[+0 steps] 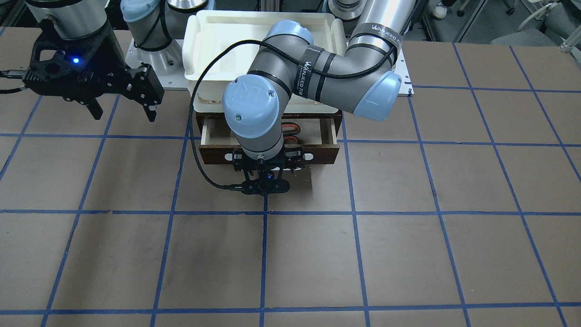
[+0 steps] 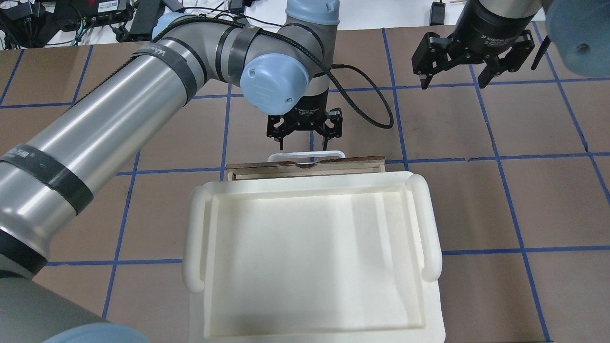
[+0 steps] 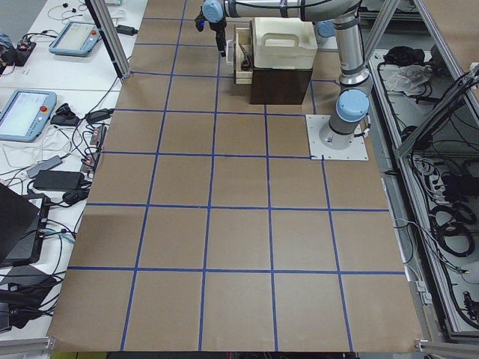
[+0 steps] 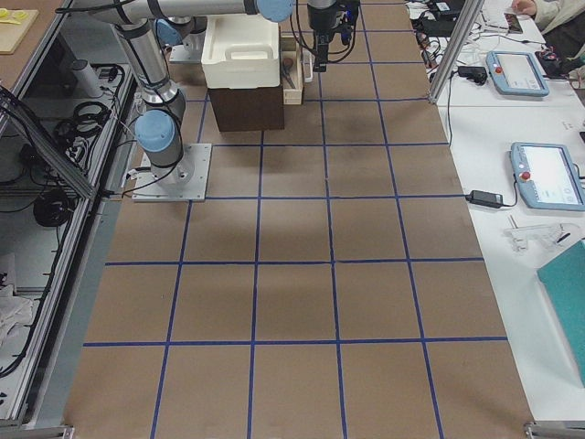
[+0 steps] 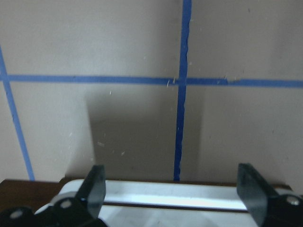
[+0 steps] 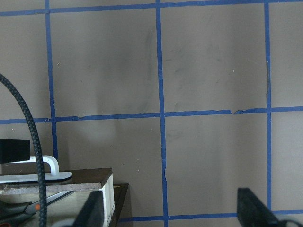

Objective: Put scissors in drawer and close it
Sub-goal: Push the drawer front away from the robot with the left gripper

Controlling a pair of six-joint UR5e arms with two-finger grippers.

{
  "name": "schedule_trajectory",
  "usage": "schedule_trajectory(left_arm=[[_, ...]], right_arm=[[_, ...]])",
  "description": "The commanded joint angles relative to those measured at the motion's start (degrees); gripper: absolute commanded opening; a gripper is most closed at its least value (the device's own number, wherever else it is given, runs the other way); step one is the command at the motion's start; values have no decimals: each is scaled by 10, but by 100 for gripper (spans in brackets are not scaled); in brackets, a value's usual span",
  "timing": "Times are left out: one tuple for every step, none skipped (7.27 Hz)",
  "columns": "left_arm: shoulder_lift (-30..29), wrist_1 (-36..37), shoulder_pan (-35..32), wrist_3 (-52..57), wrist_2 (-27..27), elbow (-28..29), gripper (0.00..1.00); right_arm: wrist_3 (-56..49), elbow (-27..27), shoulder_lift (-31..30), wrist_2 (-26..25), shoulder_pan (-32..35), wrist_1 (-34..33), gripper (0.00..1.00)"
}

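Observation:
The drawer [image 1: 218, 154] is pulled partly out under the white tray, with a dark brown front and a white bar handle [image 2: 306, 155]. The scissors [image 1: 290, 131] lie inside it; only their orange-lined loops show past the left arm. A bit of them also shows in the right wrist view [image 6: 23, 209]. My left gripper [image 2: 305, 136] is open, pointing down just in front of the drawer front. Its fingers [image 5: 96, 182] are spaced along the length of the handle [image 5: 175, 194] without gripping it. My right gripper [image 1: 125, 113] is open and empty, held above the table off to the side of the drawer.
A white plastic tray [image 2: 195, 238] with side handles sits on top of the dark cabinet [image 4: 247, 108] that houses the drawer. The table is brown with a blue tape grid. The left arm's wrist [image 1: 249, 104] hangs over the drawer opening.

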Motion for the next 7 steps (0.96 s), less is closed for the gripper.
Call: schedule_trajectory(left_arm=[[-11, 57, 8, 7, 3, -1, 100], [-7, 35, 7, 7, 0, -5, 100], [2, -9, 6, 7, -7, -8, 100], [11, -53, 4, 6, -38, -9, 100], [20, -90, 3, 8, -44, -17, 99], [32, -98, 3, 8, -65, -42, 99], [43, -100, 1, 8, -73, -74, 98]], right_arm=[[0, 0, 0, 0, 0, 0, 100], [0, 0, 0, 0, 0, 0, 100], [-1, 0, 0, 0, 0, 0, 100], [-1, 0, 0, 0, 0, 0, 100], [0, 0, 0, 0, 0, 0, 100], [0, 0, 0, 0, 0, 0, 100], [0, 0, 0, 0, 0, 0, 100]])
